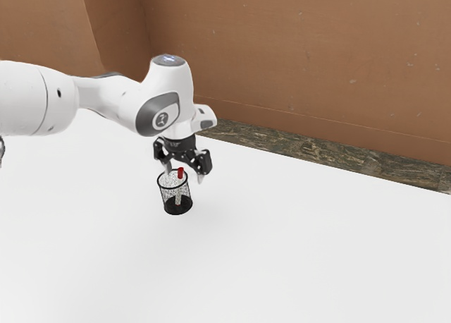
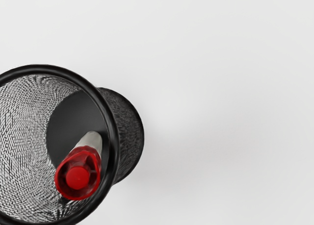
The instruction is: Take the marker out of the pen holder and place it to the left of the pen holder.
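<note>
We have the arm (image 1: 113, 101) in from the exterior view's left, gripper (image 1: 184, 175) just above the pen holder (image 1: 178, 206), jaws spread well apart, nothing gripped. One finger shows at the holder's mouth, the other past the rim on the exterior view's right; can't tell exact depth. Marker (image 1: 180, 173) is in the holder, unlifted: cap up, tilted, cap end poking just above the rim. In the wrist view the cap sits right by the rim, pale barrel running down inside. Current step, we'd say: line up & grasp. Marker prob. light, stiff, smooth plastic; not fragile, but round, so it may roll or twist in the grip. Best hold: exposed cap, plus a bit of upper barrel if there's room, fingers on opp. sides. Cap-only hold risks pulling the cap off. Next move needs centering over the cap, one finger inside the rim, then down, close, straight up. Watch for: pinching mesh w/ marker, finger landing on rim, light holder tipping or riding up. After that, clear the rim fully, then lay it gently on the table (image 1: 317, 252), left of the holder per task, so it doesn't roll.
</note>
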Controlling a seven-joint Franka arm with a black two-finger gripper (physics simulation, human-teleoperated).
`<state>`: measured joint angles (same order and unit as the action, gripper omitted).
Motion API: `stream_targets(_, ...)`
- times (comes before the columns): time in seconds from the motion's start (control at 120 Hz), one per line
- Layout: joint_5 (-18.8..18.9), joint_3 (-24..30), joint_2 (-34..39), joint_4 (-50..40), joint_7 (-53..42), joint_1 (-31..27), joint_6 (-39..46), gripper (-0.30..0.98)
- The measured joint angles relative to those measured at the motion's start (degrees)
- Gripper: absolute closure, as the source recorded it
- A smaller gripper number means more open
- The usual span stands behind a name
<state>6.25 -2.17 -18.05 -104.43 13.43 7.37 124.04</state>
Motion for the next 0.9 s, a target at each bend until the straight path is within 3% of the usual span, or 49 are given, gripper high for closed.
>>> stream_targets(0.2,0.04,-1.55,-4.2,3.68,-0.96,-0.93,2.68,0.0)
stream_targets(0.592,-1.54,-2.8,-2.98,0.66,-2.54,-1.11,4.06,0.01)
stream_targets(0.9,-0.93,-3.54,-2.03,0.65,-3.23,-1.04,3.77,0.57)
